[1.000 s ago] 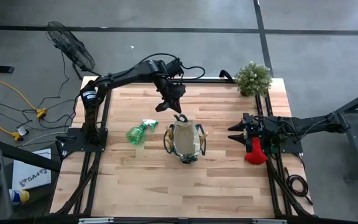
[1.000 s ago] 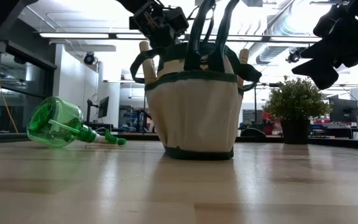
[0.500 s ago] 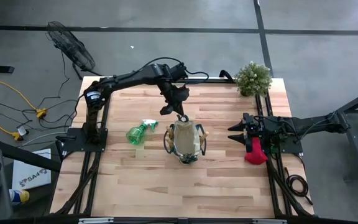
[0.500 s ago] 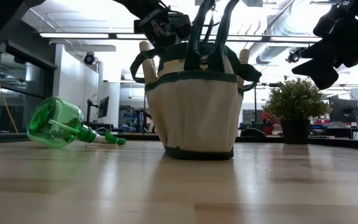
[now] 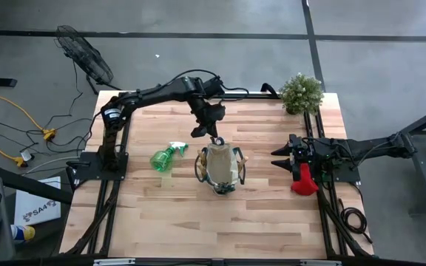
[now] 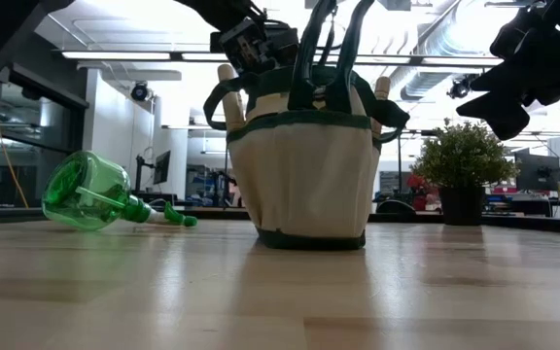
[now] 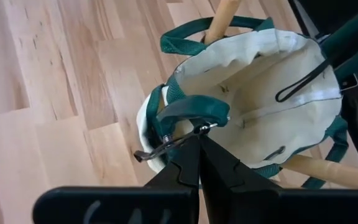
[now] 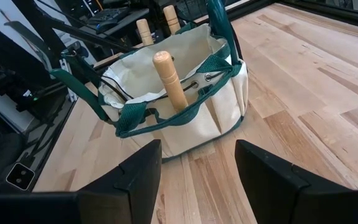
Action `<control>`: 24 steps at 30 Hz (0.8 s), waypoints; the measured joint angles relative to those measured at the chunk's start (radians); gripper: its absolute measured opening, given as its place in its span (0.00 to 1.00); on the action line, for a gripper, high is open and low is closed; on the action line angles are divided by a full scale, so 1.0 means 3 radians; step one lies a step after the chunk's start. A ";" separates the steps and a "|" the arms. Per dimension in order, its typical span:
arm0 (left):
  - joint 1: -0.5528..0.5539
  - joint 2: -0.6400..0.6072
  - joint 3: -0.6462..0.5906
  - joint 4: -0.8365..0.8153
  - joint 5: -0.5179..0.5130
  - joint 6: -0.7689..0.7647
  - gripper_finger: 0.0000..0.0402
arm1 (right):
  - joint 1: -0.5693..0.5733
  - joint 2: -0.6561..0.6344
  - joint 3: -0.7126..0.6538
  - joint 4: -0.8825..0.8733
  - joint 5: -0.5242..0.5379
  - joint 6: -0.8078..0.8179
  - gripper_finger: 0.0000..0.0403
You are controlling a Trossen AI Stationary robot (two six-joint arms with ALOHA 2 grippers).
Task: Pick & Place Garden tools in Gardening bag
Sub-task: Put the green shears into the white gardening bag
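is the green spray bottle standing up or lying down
Lying down: the green spray bottle rests on its side on the table, nozzle pointing toward the gardening bag.

A potted plant (image 5: 302, 94) stands at the table (image 5: 265, 222) corner.

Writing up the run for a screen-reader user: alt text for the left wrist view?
The shut left hand hovers at the rim of the open bag, its tips at one of the bag's green carry handles. Wooden handles stick out of the side pockets, and the bag stands on a wood table.
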 joint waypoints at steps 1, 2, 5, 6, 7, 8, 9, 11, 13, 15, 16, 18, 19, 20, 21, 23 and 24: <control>0.0000 0.0000 0.0000 -0.0001 0.0007 0.0000 0.00 | 0.0000 0.0000 0.0000 0.0000 0.0001 0.0000 0.49; 0.0000 0.0000 0.0000 0.0004 0.0007 -0.0001 0.00 | -0.0001 0.0000 0.0000 -0.0001 0.0000 0.0000 0.49; -0.0001 -0.0044 0.0000 0.0028 -0.0016 -0.0003 0.00 | 0.0000 0.0000 0.0000 -0.0001 0.0000 0.0000 0.49; -0.0001 -0.0071 0.0000 0.0053 -0.0016 -0.0003 0.00 | 0.0000 0.0000 0.0000 0.0000 0.0000 0.0000 0.49; -0.0001 -0.0092 0.0000 0.0067 -0.0014 -0.0003 0.00 | -0.0001 0.0000 0.0000 -0.0001 0.0000 0.0000 0.49; -0.0001 -0.0106 0.0001 0.0073 -0.0012 -0.0003 0.00 | 0.0000 0.0000 0.0000 0.0000 0.0001 0.0000 0.49; -0.0001 -0.0113 0.0001 0.0083 -0.0004 -0.0003 0.00 | -0.0001 0.0000 0.0000 0.0000 0.0001 0.0000 0.49; -0.0015 -0.0113 0.0001 0.0122 0.0032 -0.0002 0.00 | -0.0001 0.0000 0.0000 -0.0001 0.0000 0.0000 0.49; -0.0025 -0.0113 0.0001 0.0135 0.0090 -0.0001 0.00 | -0.0001 0.0000 0.0000 0.0000 0.0001 -0.0001 0.49; -0.0051 -0.0113 0.0001 0.0140 0.0151 0.0002 0.00 | 0.0000 0.0000 0.0000 0.0000 0.0000 -0.0001 0.49; -0.0071 -0.0105 0.0001 0.0140 0.0161 0.0013 0.00 | -0.0001 0.0000 0.0000 0.0000 0.0001 0.0000 0.49; -0.0109 -0.0088 0.0001 0.0160 0.0158 0.0025 0.00 | -0.0001 0.0000 0.0000 0.0000 0.0000 0.0000 0.49; -0.0113 -0.0085 0.0001 0.0160 0.0142 0.0024 0.00 | 0.0000 0.0000 0.0000 0.0000 0.0001 0.0000 0.49; -0.0118 -0.0085 0.0001 0.0164 0.0109 0.0022 0.00 | -0.0001 0.0000 0.0000 0.0000 0.0001 0.0000 0.49; -0.0124 -0.0082 0.0001 0.0179 0.0065 0.0005 0.00 | 0.0000 0.0000 0.0000 0.0000 0.0001 -0.0001 0.49; -0.0136 -0.0046 0.0009 0.0234 -0.0044 -0.0008 0.00 | 0.0000 0.0000 0.0000 0.0000 0.0001 0.0000 0.49; -0.0131 -0.0035 0.0008 0.0225 -0.0094 -0.0022 0.00 | 0.0000 0.0000 0.0000 0.0000 0.0001 0.0000 0.49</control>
